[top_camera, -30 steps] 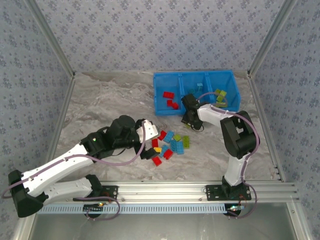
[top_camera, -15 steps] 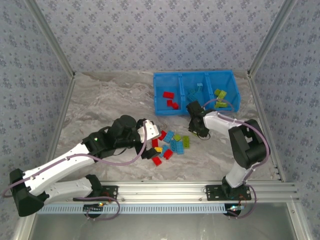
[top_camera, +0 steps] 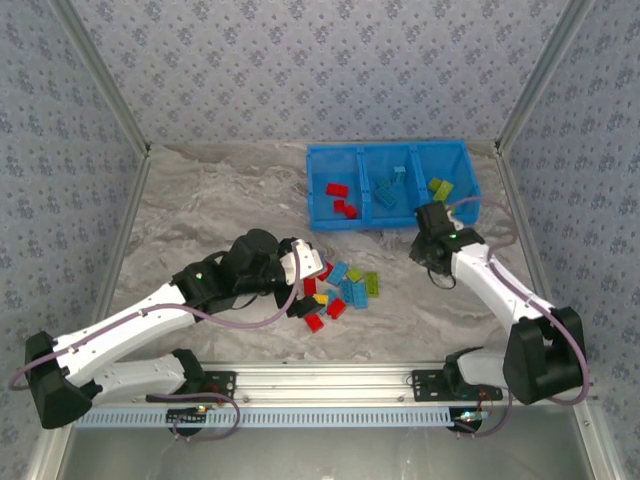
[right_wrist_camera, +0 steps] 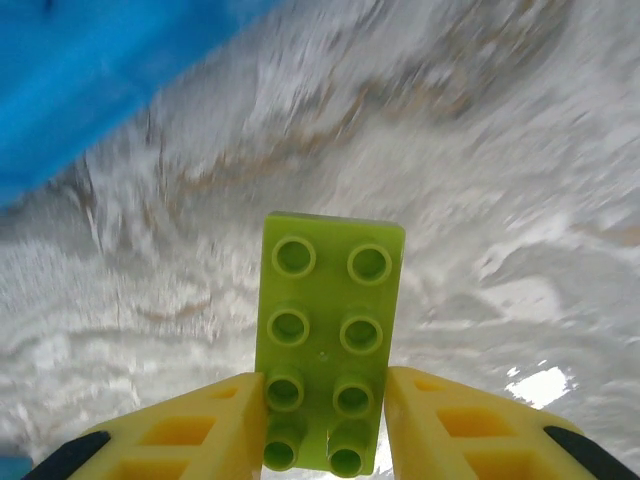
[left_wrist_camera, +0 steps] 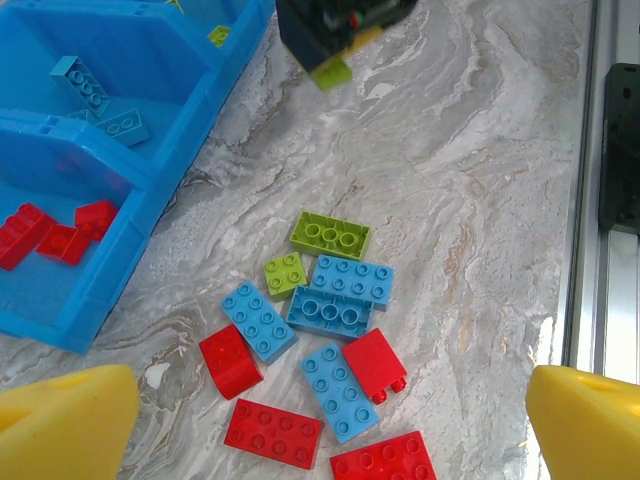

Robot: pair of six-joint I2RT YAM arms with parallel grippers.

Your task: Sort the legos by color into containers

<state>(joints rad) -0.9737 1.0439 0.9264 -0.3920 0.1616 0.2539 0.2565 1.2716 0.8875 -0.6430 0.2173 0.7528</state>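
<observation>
My right claw [right_wrist_camera: 325, 415] gripped a green brick [right_wrist_camera: 328, 330] over the table [top_camera: 220, 200], just off the bin's [top_camera: 325, 222] near-right corner. My left claw [left_wrist_camera: 325, 425] gaped wide above the loose legos [left_wrist_camera: 335, 315] toward the near edge.

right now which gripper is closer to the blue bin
right. the right gripper, shut on a green lego, hovers just off the blue bin at its front right corner; the left gripper is open over the loose legos, farther away.
</observation>
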